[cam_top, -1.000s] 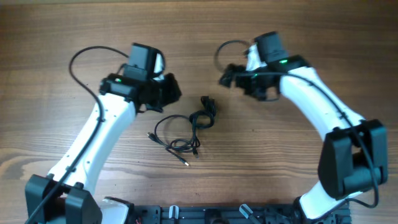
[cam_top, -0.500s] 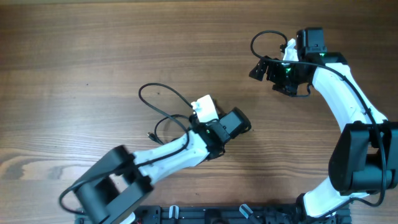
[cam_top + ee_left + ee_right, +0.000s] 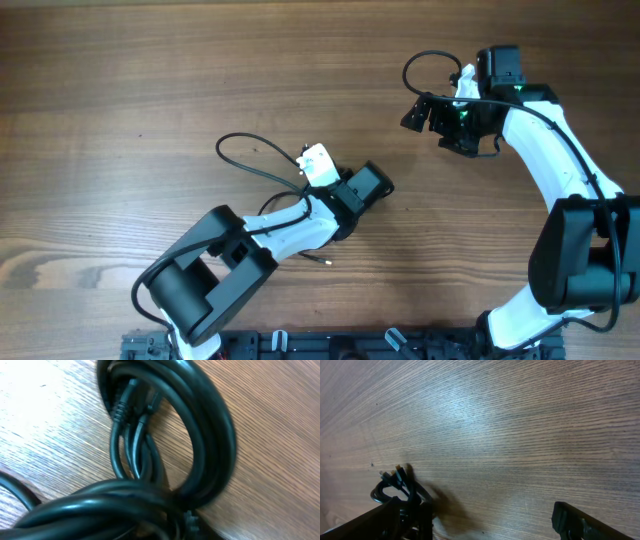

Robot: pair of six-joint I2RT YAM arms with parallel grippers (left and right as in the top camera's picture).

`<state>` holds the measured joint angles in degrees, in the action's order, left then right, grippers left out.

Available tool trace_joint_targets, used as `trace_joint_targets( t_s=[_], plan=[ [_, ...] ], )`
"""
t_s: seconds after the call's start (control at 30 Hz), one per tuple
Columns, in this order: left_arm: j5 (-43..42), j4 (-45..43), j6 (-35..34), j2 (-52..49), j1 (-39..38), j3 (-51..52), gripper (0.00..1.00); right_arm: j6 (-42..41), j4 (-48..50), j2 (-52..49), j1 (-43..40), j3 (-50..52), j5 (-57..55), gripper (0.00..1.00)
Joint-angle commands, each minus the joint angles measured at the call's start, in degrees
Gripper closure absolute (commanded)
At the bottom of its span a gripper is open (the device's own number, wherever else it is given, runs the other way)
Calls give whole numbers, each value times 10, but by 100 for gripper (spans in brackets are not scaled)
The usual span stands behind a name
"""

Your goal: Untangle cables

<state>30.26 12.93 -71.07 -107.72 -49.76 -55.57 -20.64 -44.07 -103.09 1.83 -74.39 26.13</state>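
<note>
The cables (image 3: 165, 460) fill the left wrist view as a clump of thick black coils with thinner cords and small plug ends (image 3: 122, 405) running through them, lying on the wood. From overhead the left arm covers most of them; one thin end (image 3: 320, 258) pokes out beside it. My left gripper (image 3: 368, 186) sits low over the clump. Its fingers are not visible, so its state is unclear. My right gripper (image 3: 412, 112) hangs at the back right with its jaws wide apart (image 3: 485, 515) over bare wood. A dark bundle of cords (image 3: 395, 485) lies off to its left, under the left arm.
A wood-grain table (image 3: 150, 80) carries everything. The left arm's own black wire (image 3: 250, 150) loops out to the left of its wrist. The right arm's wire (image 3: 425, 62) arcs above its gripper. A black rail (image 3: 350, 345) runs along the front edge.
The left arm swung from the back left down across the middle, covering the cables. The right arm drew back to the right and has since held still.
</note>
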Motion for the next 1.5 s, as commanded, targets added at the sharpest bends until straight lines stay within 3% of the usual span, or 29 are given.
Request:
trace_joint_targets(
  t_s=[0.0,0.1,0.17,0.2,0.27,0.3,0.37,0.4,0.5,0.57,0.6,0.77,0.83,0.93,0.97,1.07,1.17,1.27,1.33,1.47],
  plan=[
    [-2,4,-1,-19,12,5,68,12,-2,0,2,-4,10,0],
    [-2,8,2,-17,11,5,95,19,-2,0,2,-4,10,0],
    [-24,21,30,4,11,5,96,27,-7,0,2,-4,20,0],
    [-111,14,144,38,19,4,96,52,-4,0,2,-4,62,1],
    [-320,14,295,118,49,3,96,102,-2,0,2,-4,109,1],
    [-492,15,397,170,77,3,96,120,-2,1,2,-4,117,2],
    [-745,46,496,230,139,3,96,156,-2,10,2,-4,161,5],
    [-832,74,537,247,176,3,96,173,-1,19,2,-4,180,6],
    [-1012,179,715,248,275,3,96,192,10,71,2,-4,186,6],
    [-1074,237,829,235,318,3,96,193,16,119,2,-4,190,5],
    [-1090,237,847,229,324,3,96,191,13,144,4,-4,190,5],
    [-1169,130,850,198,325,3,96,199,-24,186,29,-4,214,5],
    [-1170,50,764,194,328,3,96,212,-31,186,38,-4,214,6],
    [-1120,-55,573,194,338,3,96,187,-37,186,40,-4,215,11],
    [-1135,-85,556,194,338,3,96,181,-38,186,40,-4,218,14],
    [-1159,-112,587,194,338,3,96,200,-37,186,40,-4,258,20],
    [-1048,-84,602,192,338,3,96,207,-24,186,41,-4,340,25],
    [-1041,-82,602,192,338,3,96,194,9,186,76,-4,336,26],
    [-1059,-85,602,192,338,3,96,108,52,178,111,-3,259,32],
    [-1104,-95,602,192,338,3,96,31,120,133,156,-3,257,39]
  ],
)
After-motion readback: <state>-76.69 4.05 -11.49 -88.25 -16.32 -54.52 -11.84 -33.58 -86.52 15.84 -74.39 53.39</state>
